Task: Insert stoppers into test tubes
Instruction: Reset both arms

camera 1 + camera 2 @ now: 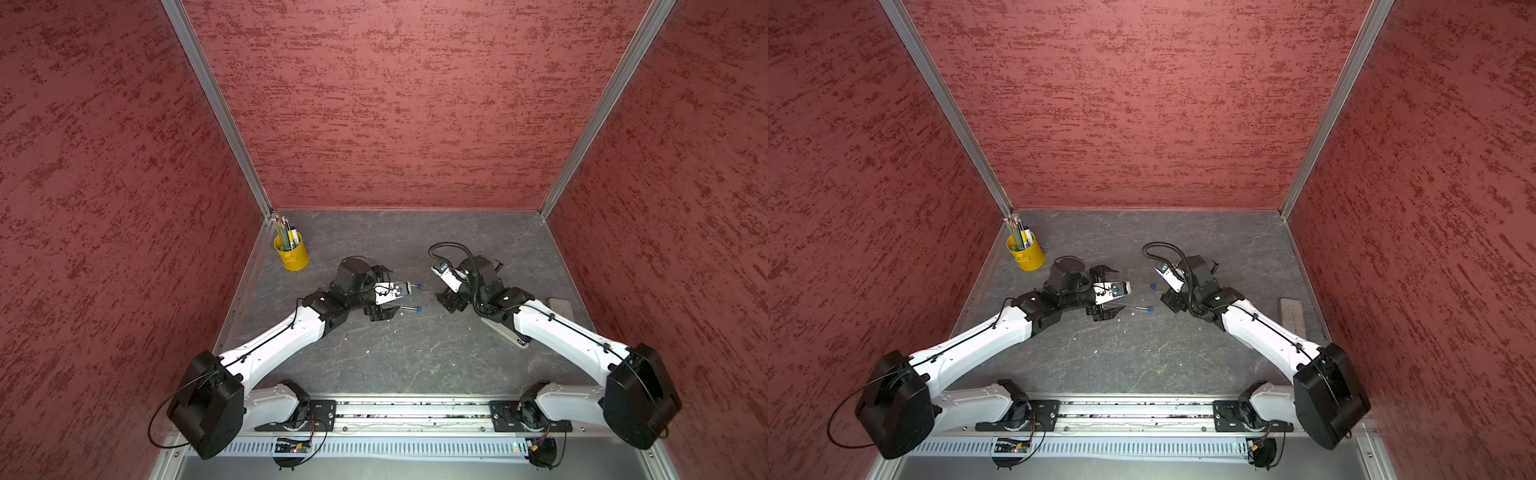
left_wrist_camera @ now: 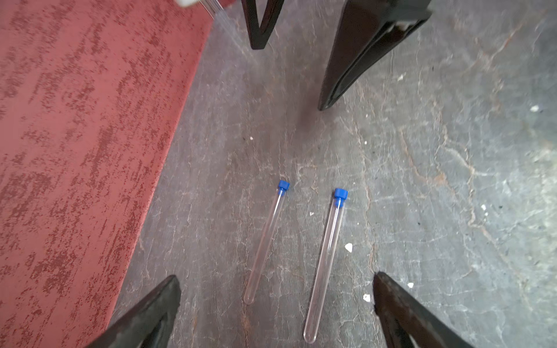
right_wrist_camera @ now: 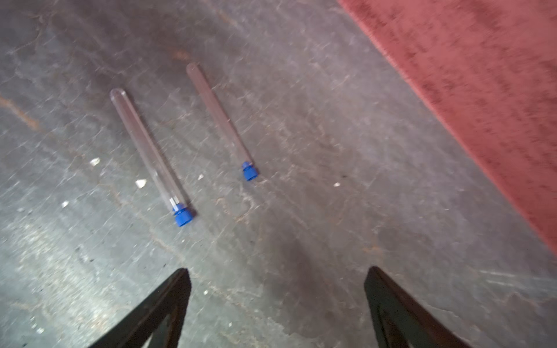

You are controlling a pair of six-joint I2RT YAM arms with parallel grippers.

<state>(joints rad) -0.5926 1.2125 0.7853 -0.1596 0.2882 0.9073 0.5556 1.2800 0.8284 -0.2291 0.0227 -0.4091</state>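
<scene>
Two clear test tubes lie side by side on the grey table, each with a blue stopper in its mouth. In the left wrist view they are one test tube (image 2: 265, 244) with its stopper (image 2: 283, 185) and the other test tube (image 2: 325, 265) with its stopper (image 2: 341, 193). Both stoppers show in both top views (image 1: 419, 286) (image 1: 418, 309) (image 1: 1153, 286) (image 1: 1149, 308). My left gripper (image 2: 275, 275) (image 1: 395, 290) hangs open over the tubes' rounded ends, holding nothing. My right gripper (image 3: 278, 268) (image 1: 442, 300) is open and empty, a little short of the stoppered ends (image 3: 183, 217) (image 3: 249, 171).
A yellow cup (image 1: 291, 253) of pens stands in the far left corner. A grey block (image 1: 1292, 313) lies near the right wall, partly behind my right arm. Red walls close in three sides. Small white specks (image 2: 348, 247) dot the table.
</scene>
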